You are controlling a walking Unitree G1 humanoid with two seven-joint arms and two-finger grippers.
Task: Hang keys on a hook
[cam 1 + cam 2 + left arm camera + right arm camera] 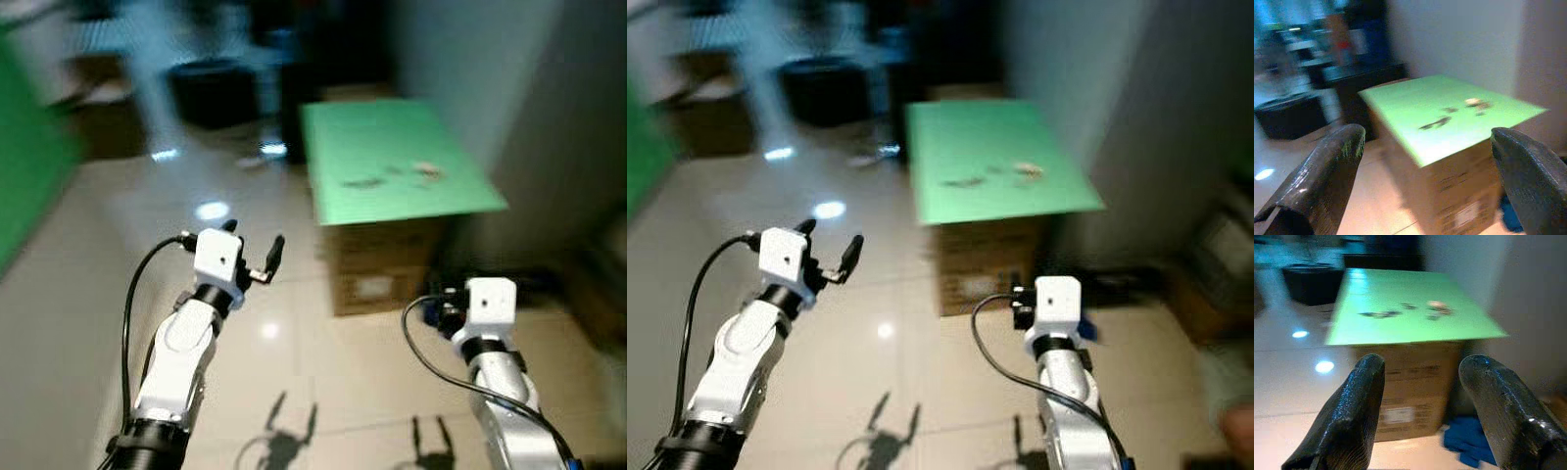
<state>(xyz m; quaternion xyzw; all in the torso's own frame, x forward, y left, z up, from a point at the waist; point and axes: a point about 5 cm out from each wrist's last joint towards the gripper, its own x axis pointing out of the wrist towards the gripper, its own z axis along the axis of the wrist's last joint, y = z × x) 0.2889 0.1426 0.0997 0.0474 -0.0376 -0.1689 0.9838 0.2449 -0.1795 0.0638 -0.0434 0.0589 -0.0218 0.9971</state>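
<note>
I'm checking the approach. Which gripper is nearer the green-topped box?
The right gripper: it sits close by the cardboard box under the green sheet. The left gripper is out over bare floor.

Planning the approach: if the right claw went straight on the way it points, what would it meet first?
Probably the cardboard box under the green board; the right claw, open, frames its front face. Depth is unclear in the blur.

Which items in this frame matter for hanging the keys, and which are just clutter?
Job:
- keys on the green board
- left end effector, open
- right end effector, open

Lying about:
- cardboard box
- blue cloth
- black bin
</note>
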